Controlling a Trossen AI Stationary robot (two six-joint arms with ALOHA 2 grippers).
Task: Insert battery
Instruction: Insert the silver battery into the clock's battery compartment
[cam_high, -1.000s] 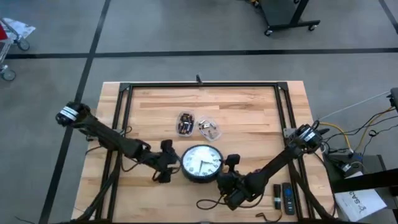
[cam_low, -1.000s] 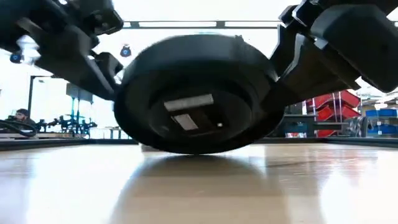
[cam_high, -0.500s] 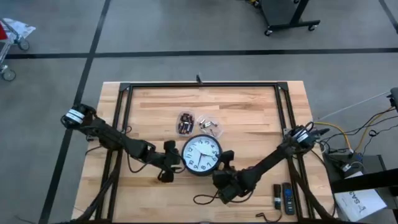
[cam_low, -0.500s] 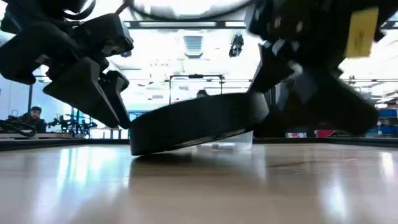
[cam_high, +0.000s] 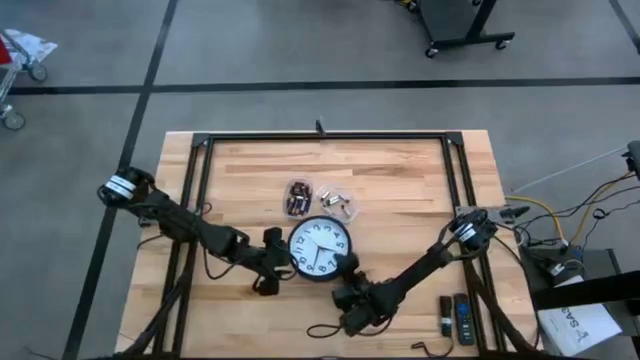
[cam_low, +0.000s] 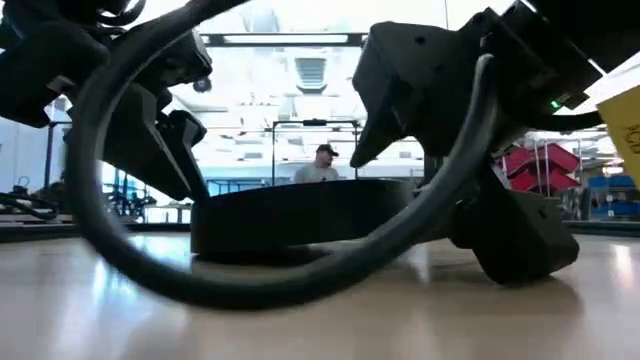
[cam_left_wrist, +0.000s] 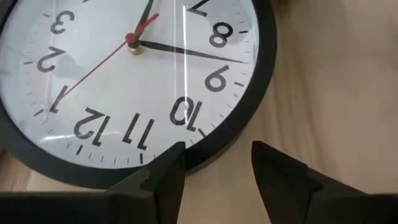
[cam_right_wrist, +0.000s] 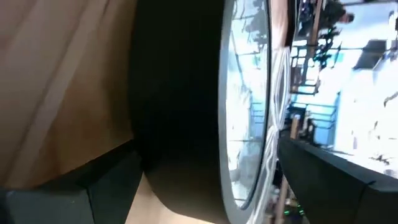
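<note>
I see the clock (cam_high: 320, 250) lying face up on the table (cam_high: 400, 190), just in front of the two battery tubs (cam_high: 318, 200). My left gripper (cam_high: 278, 262) sits at the clock's left rim, fingers (cam_left_wrist: 165, 180) spread, one touching the rim. My right gripper (cam_high: 350, 278) straddles the clock's front-right edge; its fingers (cam_right_wrist: 106, 180) are spread around the rim

The round wall clock (cam_high: 320, 249) has a black rim, a white face, black numerals and a red second hand. The butcher-block wooden table (cam_high: 400, 180) is pale tan, striped by its planks, framed by black rails.
</note>
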